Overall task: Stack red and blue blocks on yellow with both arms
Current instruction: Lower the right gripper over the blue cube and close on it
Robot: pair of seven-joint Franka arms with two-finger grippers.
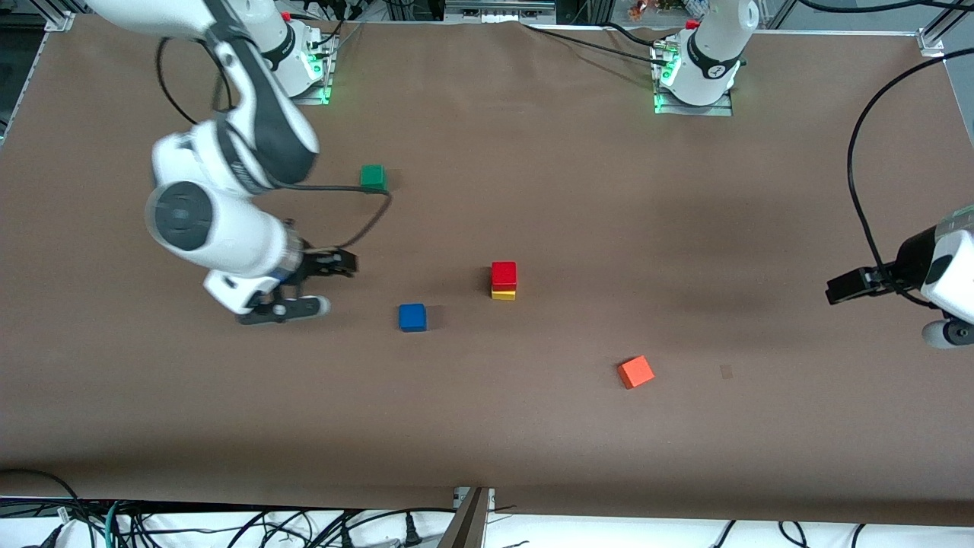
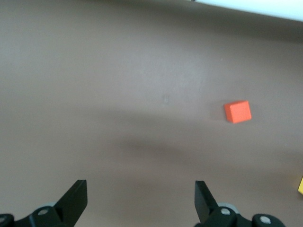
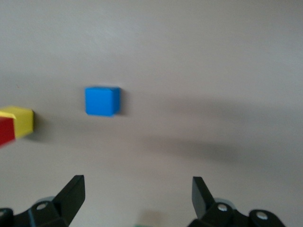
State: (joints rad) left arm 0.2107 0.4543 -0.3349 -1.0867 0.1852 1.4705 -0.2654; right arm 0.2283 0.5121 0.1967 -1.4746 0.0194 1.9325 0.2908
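The right gripper hangs open over the bench toward the right arm's end from the yellow block, and the left gripper hangs open toward the left arm's end. The red block sits on the yellow block; the blue block lies near it, nearer the camera.

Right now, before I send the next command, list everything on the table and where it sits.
red block: one, bright red, mid-table, stacked on the yellow block.
yellow block: one, yellow, under the red block.
blue block: one, deep blue, alone on the table, beside the stack toward the right arm's end and slightly nearer the front camera.
orange block: one, orange, turned at an angle, nearest the front camera.
green block: one, green, farthest from the front camera.
table: one, brown cover.
right end effector: open, empty, beside the blue block.
left end effector: open, empty, waiting at the left arm's end.
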